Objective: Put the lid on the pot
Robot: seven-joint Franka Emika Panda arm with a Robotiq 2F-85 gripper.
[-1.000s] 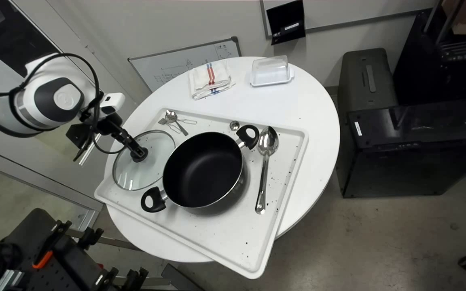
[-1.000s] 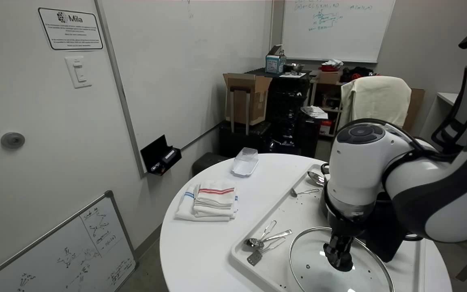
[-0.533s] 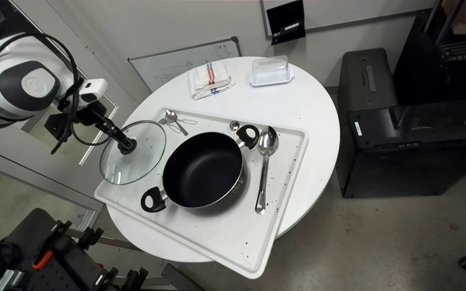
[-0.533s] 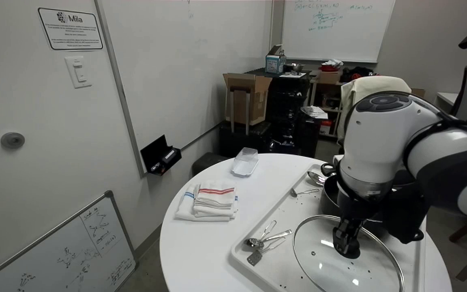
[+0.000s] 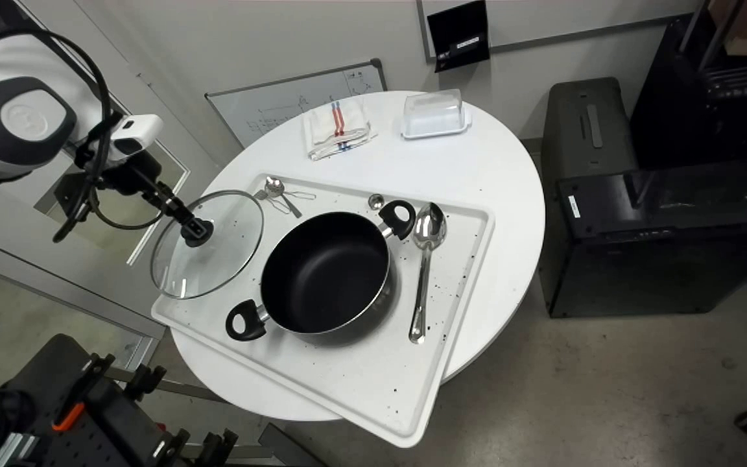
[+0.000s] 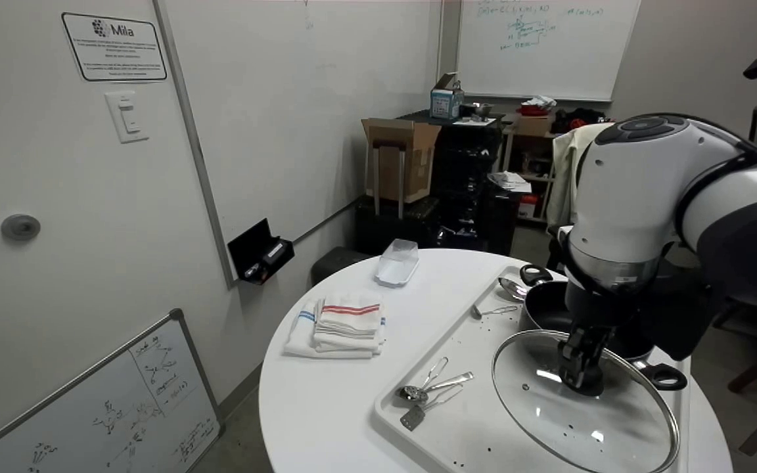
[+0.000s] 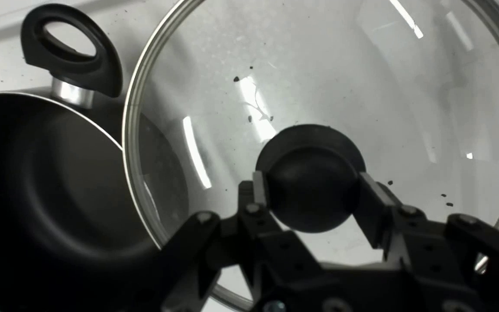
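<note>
The lid [image 5: 231,240] is a clear glass disc with a metal rim and a black knob. My gripper [image 5: 196,227] is shut on the knob, one finger on each side of it, as the wrist view [image 7: 312,186] shows. The lid is held raised above the tray, beside the pot; it also shows in an exterior view [image 6: 543,410] and the wrist view [image 7: 215,78]. The black pot [image 5: 325,272] stands uncovered on the tray with its dark interior showing. In an exterior view the arm hides part of the pot [image 6: 543,305]. In the wrist view the lid's edge overlaps the pot's rim [image 7: 80,173].
The white tray [image 5: 347,383] lies on a round white table [image 5: 509,214]. A big silver spoon [image 5: 423,279] lies beside the pot. Small utensils [image 5: 277,191] lie at the tray's far edge. Folded towels [image 5: 338,133] and a clear-lidded dish [image 5: 435,120] stand farther back.
My gripper has lifted the lid off the tray. The gripper and lid have moved up and left in an exterior view, and up and right in an exterior view. The pot has not moved.
</note>
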